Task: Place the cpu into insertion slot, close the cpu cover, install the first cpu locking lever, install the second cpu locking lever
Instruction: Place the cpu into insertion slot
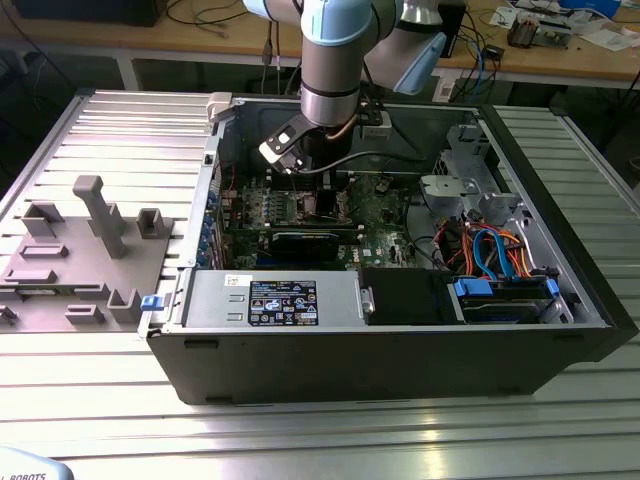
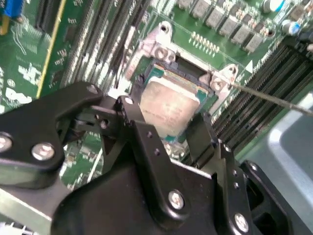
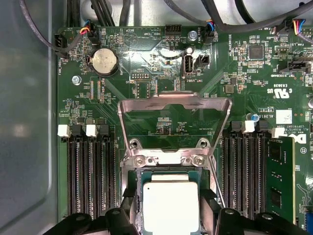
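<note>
Ribbed metal worktop (image 1: 100, 400), open computer case (image 1: 380, 350) lying on it at frame centre. Grey parts fixture (image 1: 60, 270) on the worktop at the exterior view's left, well apart from the case.

Arm (image 1: 335, 60) comes down from upper centre of the frame into the case, over the green motherboard (image 1: 385, 215).

Cpu cover (image 3: 174, 98): in the first wrist view it is swung up and back on its hinge, window clear, board showing through it. Not closed.

Hand (image 2: 164, 115): black, low over the socket, straddling the cpu on two opposite sides in both wrist views. Cannot tell whether it is clamped on the chip or standing just free of it.

Insertion slot (image 3: 166, 172): metal-rimmed recess just below the cover's hinge plate, between the banks of long black memory slots. Occupied.

Cpu (image 3: 170, 205): pale silvery face up, lying flat and square inside the slot rim, no tilt that I can make out. Same reading in the second wrist view (image 2: 168, 105).

Locking lever (image 2: 274, 100): thin wire rod running out from the socket corner across the memory slots. Looks unlatched. The second lever I cannot pick out with confidence.

Progress, as judged: step one looks at or near completion, chip in the socket with the hand around it. Cover closing and both levers remain undone.
</note>
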